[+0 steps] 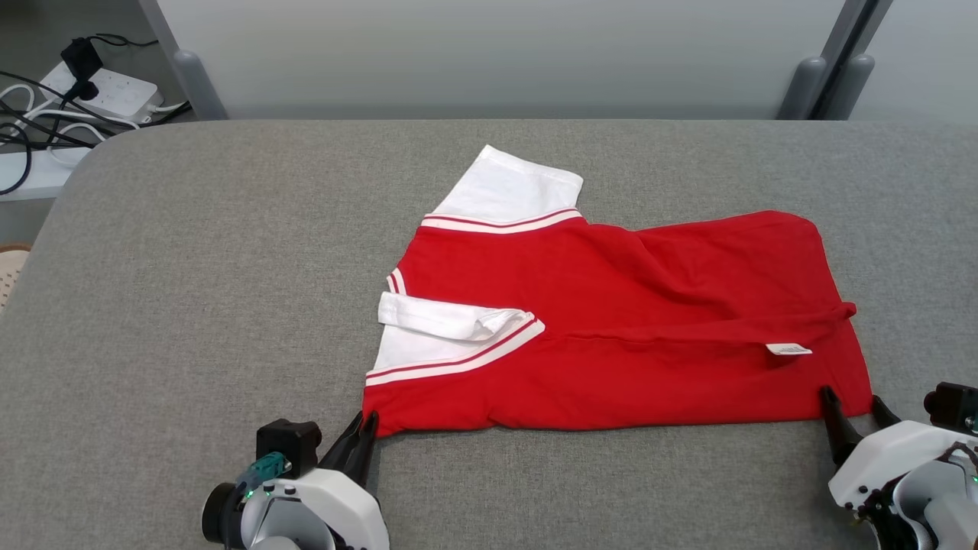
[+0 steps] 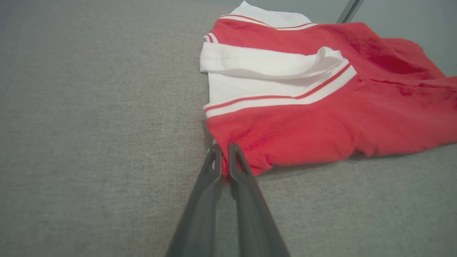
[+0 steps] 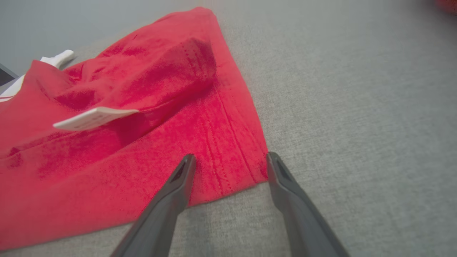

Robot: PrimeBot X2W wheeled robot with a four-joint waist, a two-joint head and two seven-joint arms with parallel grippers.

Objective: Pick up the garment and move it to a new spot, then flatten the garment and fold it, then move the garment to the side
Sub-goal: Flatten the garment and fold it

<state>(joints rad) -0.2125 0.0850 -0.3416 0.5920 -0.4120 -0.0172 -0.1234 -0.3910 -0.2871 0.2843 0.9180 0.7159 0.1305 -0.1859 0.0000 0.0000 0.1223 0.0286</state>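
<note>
— What's nearest us?
— Item one: left gripper (image 1: 365, 425), fingers pinched together on the near left corner of the red shirt (image 1: 611, 321).
Item two: right gripper (image 1: 850, 399), fingers spread apart, one either side of the shirt's near right hem corner, clamping nothing.

— And the shirt itself?
— It lies wrinkled about mid-table on the grey fabric tabletop (image 1: 191, 267), its length running left to right.
A white care label (image 1: 788, 349) sticks out near the right end.
At the left end one white sleeve (image 1: 451, 321) is folded across the top. A second sleeve (image 1: 510, 187) points toward the far edge. Both have red-and-white striped trim.

— Farther back?
— Past the table's far left corner, a white power strip (image 1: 107, 90) with dark cables (image 1: 30, 126) trailing from it.
</note>
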